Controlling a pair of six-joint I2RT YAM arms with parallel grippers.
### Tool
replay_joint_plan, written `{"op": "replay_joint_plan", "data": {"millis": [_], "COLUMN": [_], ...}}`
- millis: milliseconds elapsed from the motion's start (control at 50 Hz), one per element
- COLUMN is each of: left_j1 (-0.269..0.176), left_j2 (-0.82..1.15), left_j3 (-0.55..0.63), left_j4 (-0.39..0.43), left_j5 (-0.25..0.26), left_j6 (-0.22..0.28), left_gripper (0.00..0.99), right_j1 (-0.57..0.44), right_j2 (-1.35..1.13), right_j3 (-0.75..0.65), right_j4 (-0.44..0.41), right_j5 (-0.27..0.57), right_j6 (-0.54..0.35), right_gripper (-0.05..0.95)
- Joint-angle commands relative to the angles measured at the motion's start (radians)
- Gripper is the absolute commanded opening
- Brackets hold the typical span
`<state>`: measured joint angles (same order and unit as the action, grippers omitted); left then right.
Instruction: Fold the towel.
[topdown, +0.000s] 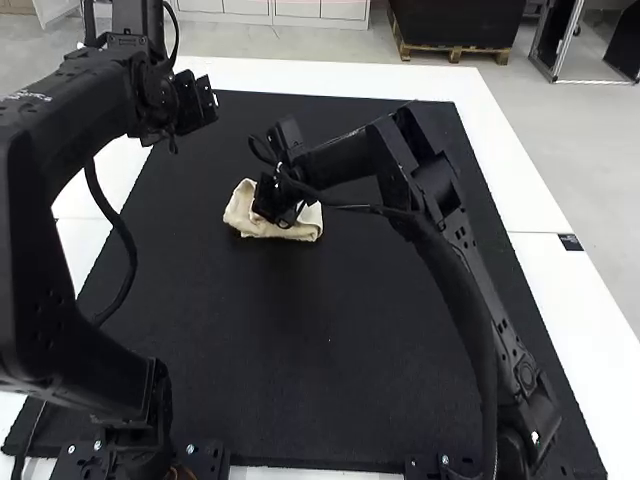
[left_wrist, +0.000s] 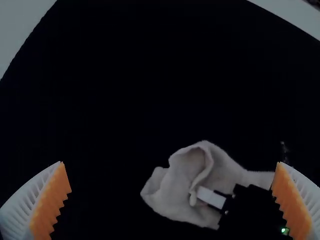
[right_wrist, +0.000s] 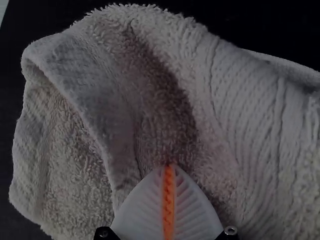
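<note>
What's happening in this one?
The right gripper is closed on a small, bunched and partly folded cream towel lying on the black mat. The left gripper is open and holds nothing, with its arm off to the left side. The towel is not yet neatly folded; its edges are uneven and one part curls up.

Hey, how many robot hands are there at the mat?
2. The left hand is open, raised at the far left of the dark mat; the right hand is down at the bunched towel, its fingers closed.
</note>
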<state>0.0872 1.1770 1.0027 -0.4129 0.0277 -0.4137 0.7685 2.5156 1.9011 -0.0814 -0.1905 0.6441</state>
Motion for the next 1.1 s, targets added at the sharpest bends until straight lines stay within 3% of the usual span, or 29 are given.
{"op": "replay_joint_plan", "data": {"millis": [0, 1080], "left_j1": [0.008, 0.008], "left_j2": [-0.023, -0.027], "left_j3": [0.004, -0.007], "left_j4": [0.003, 0.003], "left_j5": [0.012, 0.012], "left_j6": [-0.007, -0.007], "left_gripper": [0.949, 0.949], "right_j1": [0.031, 0.109], "right_j2": [0.006, 0.031], "right_j3": [0.046, 0.113], "right_j4": [0.003, 0.002], "right_j5": [-0.013, -0.040], "right_j6": [0.012, 0.029], "right_gripper": [-0.02, -0.02]}}
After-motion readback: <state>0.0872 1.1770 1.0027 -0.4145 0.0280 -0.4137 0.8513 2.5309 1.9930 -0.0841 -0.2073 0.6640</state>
